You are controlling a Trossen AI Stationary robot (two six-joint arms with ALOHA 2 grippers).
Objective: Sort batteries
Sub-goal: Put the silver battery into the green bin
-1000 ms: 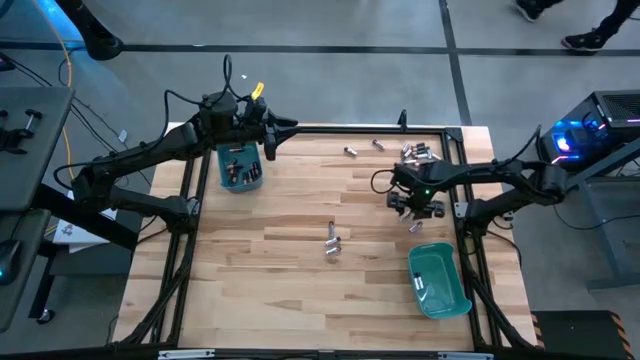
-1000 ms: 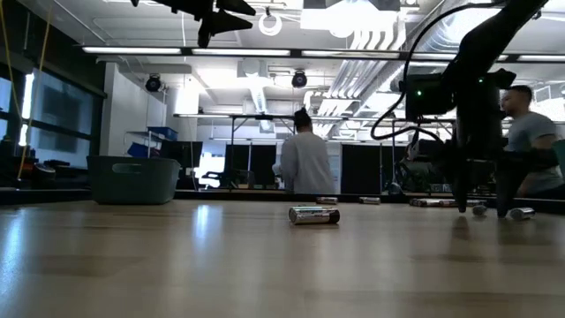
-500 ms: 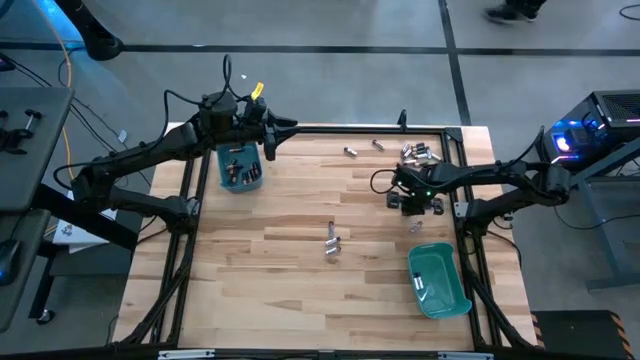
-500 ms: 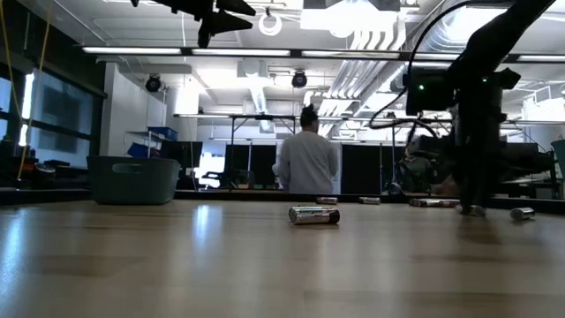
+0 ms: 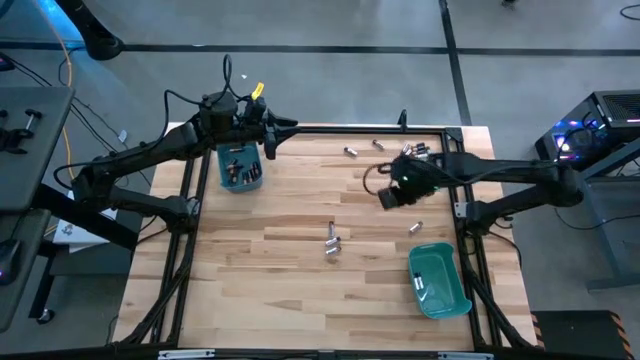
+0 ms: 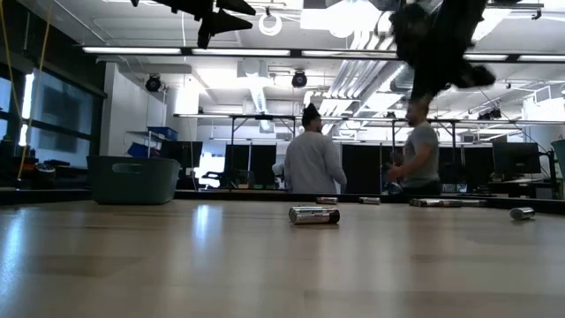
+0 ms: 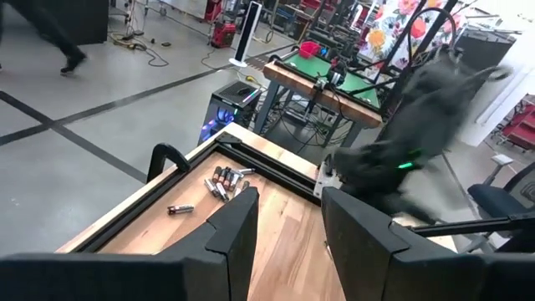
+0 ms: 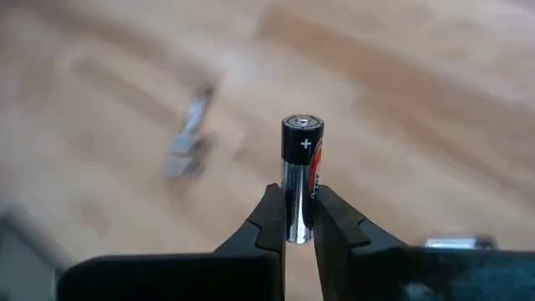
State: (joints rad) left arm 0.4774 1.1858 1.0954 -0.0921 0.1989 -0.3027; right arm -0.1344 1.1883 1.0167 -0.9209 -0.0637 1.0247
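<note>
My right gripper (image 8: 292,205) hangs above the table's right half (image 5: 388,196), shut on a silvery battery (image 8: 299,167) with a black plus end and a red mark. My left gripper (image 7: 288,226) stands open and holds nothing, high over the teal bin (image 5: 240,168) at the far left, which has batteries in it. Loose batteries lie on the wood: a pile (image 5: 418,153) at the far right, three in the middle, and one (image 5: 415,228) near the right teal bin (image 5: 438,280). My right gripper pinches the battery between its two fingertips (image 8: 269,219), on the silvery lower part of its barrel (image 8: 294,194). The battery runs on in line with the fingers, its plus end (image 8: 302,125) sticking out past them. The fingers slant down from above, and the battery is lifted clear of the table.
Two single batteries (image 5: 350,152) lie by the far edge. A battery (image 5: 420,285) lies inside the right bin. A black frame (image 5: 350,128) runs round the table. Bare wood (image 5: 270,280) shows at the near left. People stand in the room behind (image 6: 309,159).
My right gripper has shut on a battery that lay on the table's right side. It has then gone up fast and a little toward the table's left, rolling as it rose. The battery is now lifted clear. My left gripper has kept still.
</note>
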